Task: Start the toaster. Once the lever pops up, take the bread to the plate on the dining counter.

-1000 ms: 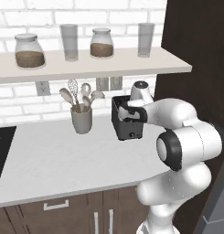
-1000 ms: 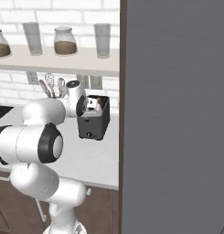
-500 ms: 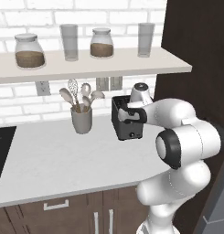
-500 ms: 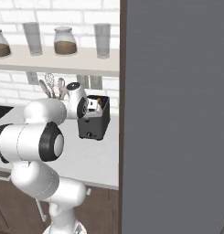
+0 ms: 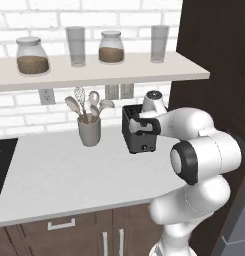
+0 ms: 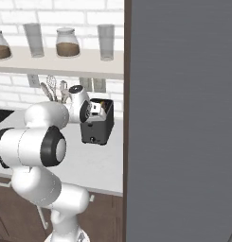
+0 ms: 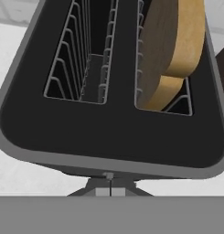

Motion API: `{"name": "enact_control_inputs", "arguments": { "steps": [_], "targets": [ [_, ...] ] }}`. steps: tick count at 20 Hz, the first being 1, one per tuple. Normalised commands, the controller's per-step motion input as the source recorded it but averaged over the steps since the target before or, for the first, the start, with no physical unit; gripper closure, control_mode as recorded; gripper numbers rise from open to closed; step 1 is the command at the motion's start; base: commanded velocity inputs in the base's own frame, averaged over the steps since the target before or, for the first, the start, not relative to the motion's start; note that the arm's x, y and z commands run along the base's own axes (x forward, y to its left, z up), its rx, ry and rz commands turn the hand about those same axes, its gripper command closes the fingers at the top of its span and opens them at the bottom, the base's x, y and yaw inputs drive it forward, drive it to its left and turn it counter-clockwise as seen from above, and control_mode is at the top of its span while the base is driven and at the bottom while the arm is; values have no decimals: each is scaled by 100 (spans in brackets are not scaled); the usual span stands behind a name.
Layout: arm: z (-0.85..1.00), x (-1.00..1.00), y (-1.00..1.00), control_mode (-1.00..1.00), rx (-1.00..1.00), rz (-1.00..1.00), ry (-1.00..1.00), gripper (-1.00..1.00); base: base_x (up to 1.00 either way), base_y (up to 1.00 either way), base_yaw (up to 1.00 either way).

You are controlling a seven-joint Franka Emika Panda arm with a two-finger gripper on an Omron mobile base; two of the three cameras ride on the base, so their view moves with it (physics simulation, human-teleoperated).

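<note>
Wall counter (image 5: pixel 69 175), toaster (image 5: pixel 139 131) slots up, bread (image 7: pixel 175 50) upright, end effector (image 5: pixel 136 125) state unclear

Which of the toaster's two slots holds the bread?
In the hand view, the right-hand slot of the toaster holds the tan bread, which sticks up out of it; the left-hand slot shows only bare wire guides.

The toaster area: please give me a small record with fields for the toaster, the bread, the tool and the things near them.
toaster: small black boxy two-slot toaster on the pale wall counter
bread: tan slice standing in one slot; other slot bare
tool: tool at the toaster's near end, by the lever; open or shut cannot be told
neighbour: grey utensil crock beside the toaster
above: shelf with jars and glasses
</note>
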Motion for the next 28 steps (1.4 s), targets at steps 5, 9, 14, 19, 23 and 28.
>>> {"name": "enact_control_inputs", "arguments": {
  "steps": [5, 9, 14, 19, 23, 28],
  "targets": [
    [-55, 0, 1, -100, 0, 0, 0, 100, 0, 0, 0],
    [-25, -29, 0, -100, 0, 0, 6, 100, 0, 0, 0],
    [-41, -14, 0, -100, 0, 0, 5, 100, 0, 0, 0],
    [-37, 5, 0, -100, 0, 0, -1, 100, 0, 0, 0],
    [39, -8, 6, -100, -1, 0, -14, 100, 0, 0, 0],
    [72, -44, 2, -100, 0, 0, -22, 100, 0, 0, 0]
  ]
}}
